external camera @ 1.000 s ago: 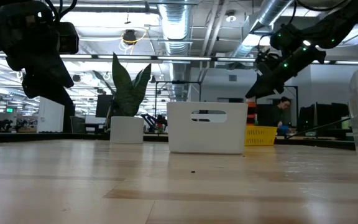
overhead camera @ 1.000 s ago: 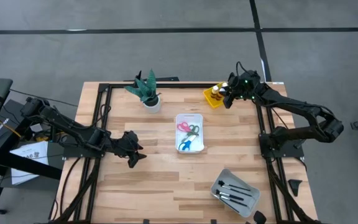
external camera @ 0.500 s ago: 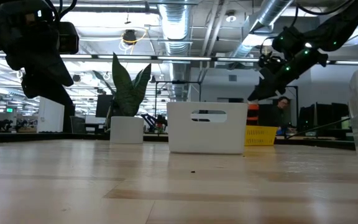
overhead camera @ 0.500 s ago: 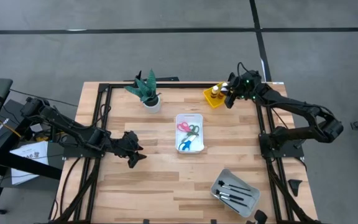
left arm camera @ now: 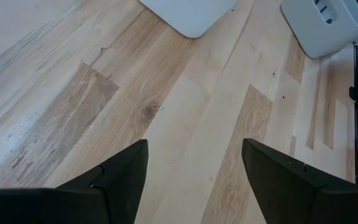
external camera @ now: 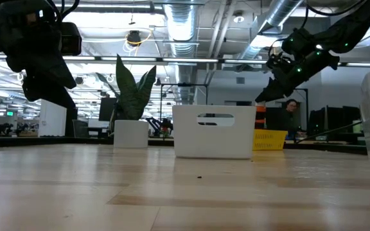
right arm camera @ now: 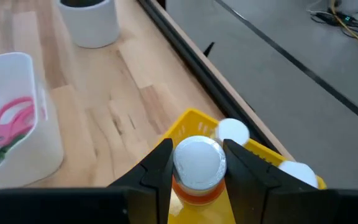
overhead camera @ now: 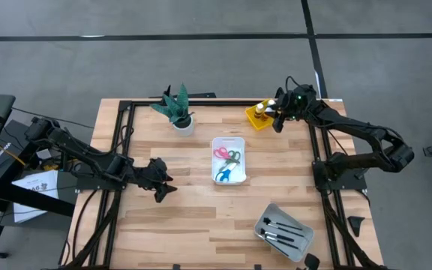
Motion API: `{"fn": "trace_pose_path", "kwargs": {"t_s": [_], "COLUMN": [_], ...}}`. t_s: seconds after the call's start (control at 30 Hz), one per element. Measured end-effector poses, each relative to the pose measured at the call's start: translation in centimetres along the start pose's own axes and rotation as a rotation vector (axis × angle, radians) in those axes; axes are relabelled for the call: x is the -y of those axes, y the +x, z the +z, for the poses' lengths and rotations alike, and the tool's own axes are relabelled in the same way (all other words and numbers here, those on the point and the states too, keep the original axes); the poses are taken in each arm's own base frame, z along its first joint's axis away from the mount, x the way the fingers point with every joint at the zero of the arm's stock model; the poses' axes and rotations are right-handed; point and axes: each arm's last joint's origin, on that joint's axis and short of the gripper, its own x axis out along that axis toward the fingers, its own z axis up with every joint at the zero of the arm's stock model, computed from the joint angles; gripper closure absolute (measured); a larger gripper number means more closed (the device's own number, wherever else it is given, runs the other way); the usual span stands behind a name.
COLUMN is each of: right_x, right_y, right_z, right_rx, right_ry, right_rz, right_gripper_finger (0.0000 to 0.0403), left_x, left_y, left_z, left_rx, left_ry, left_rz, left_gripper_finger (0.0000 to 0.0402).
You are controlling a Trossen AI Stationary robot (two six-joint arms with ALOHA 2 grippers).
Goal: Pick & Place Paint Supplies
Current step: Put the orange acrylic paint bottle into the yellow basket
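My right gripper (overhead camera: 277, 118) is over the yellow tray (overhead camera: 253, 120) at the table's far right, shut on an orange paint bottle with a white cap (right arm camera: 197, 163). Two more white-capped bottles (right arm camera: 232, 132) stand in that tray. Pink, green and blue scissors (overhead camera: 228, 159) lie in the white tray (overhead camera: 217, 142) at the middle. Dark-handled brushes (overhead camera: 282, 231) lie in the grey tray (overhead camera: 270, 214) at the near right. My left gripper (overhead camera: 163, 189) is open and empty above bare wood at the left; it also shows in the left wrist view (left arm camera: 194, 180). My right gripper pinches the orange bottle between its two fingers, at the white cap's two sides (right arm camera: 174, 167). The bottle stands upright in the hold, over the yellow tray's rim (right arm camera: 188, 119). Whether its bottom rests in the tray is hidden by the bottle and fingers.
A green potted plant in a white pot (overhead camera: 178, 112) stands at the far middle-left. A black frame (overhead camera: 126, 135) runs along the table's edges. Bare wood lies between the left gripper and the white tray.
My right gripper has barely moved, still shut on the bottle over the yellow tray.
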Motion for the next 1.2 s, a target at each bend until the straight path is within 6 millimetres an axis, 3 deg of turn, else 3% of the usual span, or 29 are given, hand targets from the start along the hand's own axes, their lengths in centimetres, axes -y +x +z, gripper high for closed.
{"fn": "trace_pose_path", "kwargs": {"t_s": [1.2], "right_x": [1.0], "right_y": [1.0], "right_z": [-0.9], "right_rx": [-0.018], "right_ry": [-0.086], "right_rz": [0.05], "right_gripper_finger": [0.0295], "left_x": [0.4], "left_y": [0.0], "left_z": [0.3], "left_rx": [0.024], "left_ry": [-0.092], "left_rz": [-0.042], "left_gripper_finger": [0.0147]}}
